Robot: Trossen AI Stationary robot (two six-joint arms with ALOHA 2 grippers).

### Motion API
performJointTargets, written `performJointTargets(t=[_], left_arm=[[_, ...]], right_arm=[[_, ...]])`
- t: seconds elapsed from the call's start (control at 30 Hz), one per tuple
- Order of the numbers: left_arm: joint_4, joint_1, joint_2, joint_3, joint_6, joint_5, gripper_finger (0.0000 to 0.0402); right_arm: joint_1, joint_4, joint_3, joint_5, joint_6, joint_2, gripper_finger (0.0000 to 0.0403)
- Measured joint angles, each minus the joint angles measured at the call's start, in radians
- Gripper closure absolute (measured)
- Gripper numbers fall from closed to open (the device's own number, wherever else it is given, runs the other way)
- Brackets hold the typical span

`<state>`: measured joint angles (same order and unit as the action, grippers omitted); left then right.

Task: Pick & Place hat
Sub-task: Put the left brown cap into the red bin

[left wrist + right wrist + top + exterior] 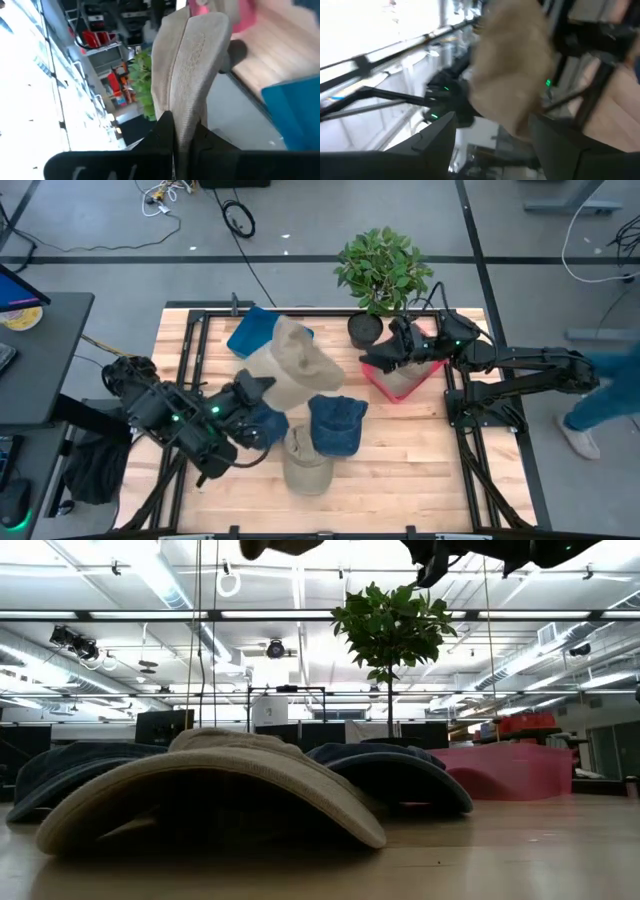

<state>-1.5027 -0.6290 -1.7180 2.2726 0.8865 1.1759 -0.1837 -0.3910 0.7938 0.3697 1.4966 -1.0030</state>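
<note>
Two tools: left tool (250, 392) clamped tight on the raised tan hat (297, 365); right tool (385, 358), beside it, gapes empty.

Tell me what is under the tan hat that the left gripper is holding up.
Under the raised tan hat, shut in the left gripper, lie part of a blue hat and bare table. Whatever lies directly beneath its crown is covered.

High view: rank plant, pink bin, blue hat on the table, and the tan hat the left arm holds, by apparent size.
1. Plant, the widest spread.
2. Held tan hat. It hangs above the table, closer to the camera, so it may look oversized.
3. Pink bin and blue hat look alike; the right arm covers part of the bin, so I won't rank them.
</note>
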Motion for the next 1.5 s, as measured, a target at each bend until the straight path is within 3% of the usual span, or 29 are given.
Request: performJointTargets(t=[0.23,0.4,0.8,0.93,1.23,1.5], left_arm=[[0.316,0.066,0.013,0.000,0.229,-0.098,0.0391],[0.451,0.072,0.011,0.000,0.394,-0.153,0.0391],[0.520,0.135,0.011,-0.024,0.436,-0.276,0.0391],[0.564,0.182,0.010,-0.045,0.444,-0.361,0.0391],[0.773,0.297,0.010,-0.158,0.639,-0.483,0.0391],[0.802,0.332,0.011,-0.251,0.645,-0.501,0.0391]], right_arm=[[0.017,0.011,0.000,-0.054,-0.041,-0.017,0.0152],[0.017,0.010,0.000,-0.064,-0.060,-0.026,0.0152],[0.075,-0.114,0.000,-0.083,-0.012,-0.026,0.0152],[0.098,-0.144,0.000,-0.117,-0.011,-0.030,0.0152],[0.128,-0.243,0.001,-0.119,-0.012,-0.069,0.0152],[0.128,-0.297,0.000,-0.129,-0.054,-0.070,0.0179]])
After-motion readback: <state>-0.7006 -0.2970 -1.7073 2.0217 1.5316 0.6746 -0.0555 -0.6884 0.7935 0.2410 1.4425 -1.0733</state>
